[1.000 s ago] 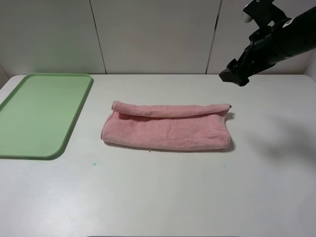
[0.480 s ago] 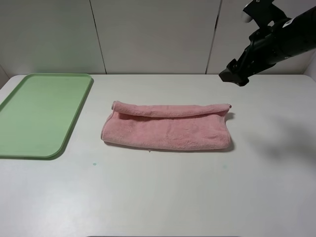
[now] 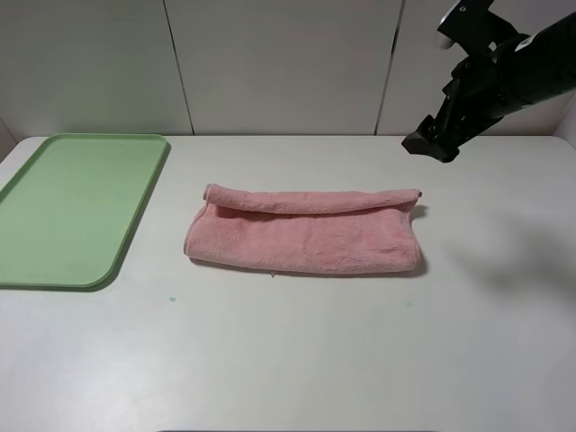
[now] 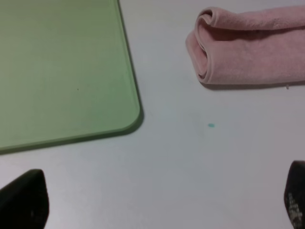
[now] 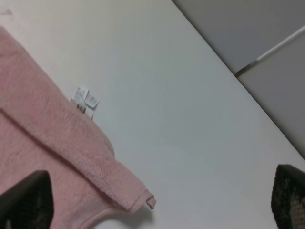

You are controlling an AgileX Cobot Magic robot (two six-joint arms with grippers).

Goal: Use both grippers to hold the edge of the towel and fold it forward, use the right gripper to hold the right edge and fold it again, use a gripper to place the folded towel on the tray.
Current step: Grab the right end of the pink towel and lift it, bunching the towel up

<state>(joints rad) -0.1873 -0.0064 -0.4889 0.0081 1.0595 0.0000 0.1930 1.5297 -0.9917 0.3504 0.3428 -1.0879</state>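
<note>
towel [image 3: 304, 232]: folded into a long band, mid-desk [image 3: 315, 360], apart from the tray [image 3: 72, 207]
right jaws: spread wide, empty, raised beyond the towel's right end
left jaws: spread wide, empty, by the tray's corner, clear of the towel

A plain white tabletop [image 3: 297, 360] fills the near scene under soft, even light. Beyond its far edge stands a grey panelled wall [image 3: 279, 63] with two dark vertical seams [image 3: 177, 67].
</note>
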